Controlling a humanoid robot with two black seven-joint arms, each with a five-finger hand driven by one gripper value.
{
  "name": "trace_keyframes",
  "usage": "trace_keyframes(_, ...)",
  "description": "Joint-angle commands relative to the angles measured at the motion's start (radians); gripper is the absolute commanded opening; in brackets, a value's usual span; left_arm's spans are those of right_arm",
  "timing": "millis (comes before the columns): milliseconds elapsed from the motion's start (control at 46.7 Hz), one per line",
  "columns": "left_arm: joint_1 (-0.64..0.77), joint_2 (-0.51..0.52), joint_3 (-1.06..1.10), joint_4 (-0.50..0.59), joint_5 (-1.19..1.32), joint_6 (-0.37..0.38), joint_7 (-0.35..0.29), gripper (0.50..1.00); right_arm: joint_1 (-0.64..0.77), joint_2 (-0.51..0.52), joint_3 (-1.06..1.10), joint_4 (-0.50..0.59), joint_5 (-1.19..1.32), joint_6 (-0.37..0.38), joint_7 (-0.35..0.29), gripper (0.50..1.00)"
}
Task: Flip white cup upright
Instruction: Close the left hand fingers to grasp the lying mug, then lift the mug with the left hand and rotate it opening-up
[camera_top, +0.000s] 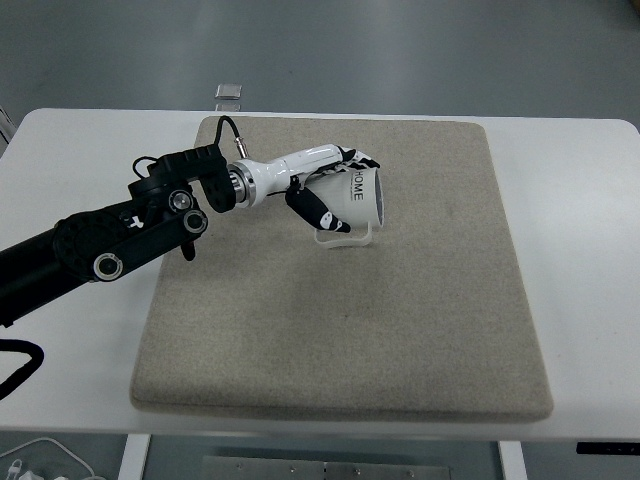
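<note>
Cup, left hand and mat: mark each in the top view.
cup (366, 197), top view, on its white side wall by the lettering.
left hand (322, 193), top view, on the middle of the hand gripping the cup.
mat (400, 330), top view, on a bare part.

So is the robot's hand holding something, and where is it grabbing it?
Yes. The left hand holds the white cup by its body, fingers wrapped around the side. The cup is tilted over the beige mat.

One word can be read — "HOME", in dark capitals on the side of the white cup (362, 196), just beyond the fingers of the left hand (325, 190) gripping it — nothing else is legible.
</note>
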Motion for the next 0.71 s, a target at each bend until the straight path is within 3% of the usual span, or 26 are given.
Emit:
trace_keyframes(0,0.002,0.001,-0.010,0.002,-0.073,0.070,-0.027,0.500,0.000,0.000,0.000,0.000,0.000,0.000,0.000,0.930)
trace_keyframes(107,0.014,0.002,-0.011,0.002,-0.115,0.165,-0.072,0.500,0.000,0.000,0.000,0.000,-0.002,0.000,0.000,0.930)
trace_keyframes(236,0.057,0.002,-0.013,0.006,-0.182,0.254,-0.185,0.500,0.000,0.000,0.000,0.000,0.000,0.000,0.000,0.930)
trace_keyframes(514,0.066,0.021,-0.016,0.008,-0.277,0.236,-0.239,0.500,0.000,0.000,0.000,0.000,0.000,0.000,0.000,0.930)
trace_keyframes(685,0.083,0.045,-0.034,0.008,-0.455,0.169,-0.395,0.500,0.000,0.000,0.000,0.000,0.000,0.000,0.000,0.930)
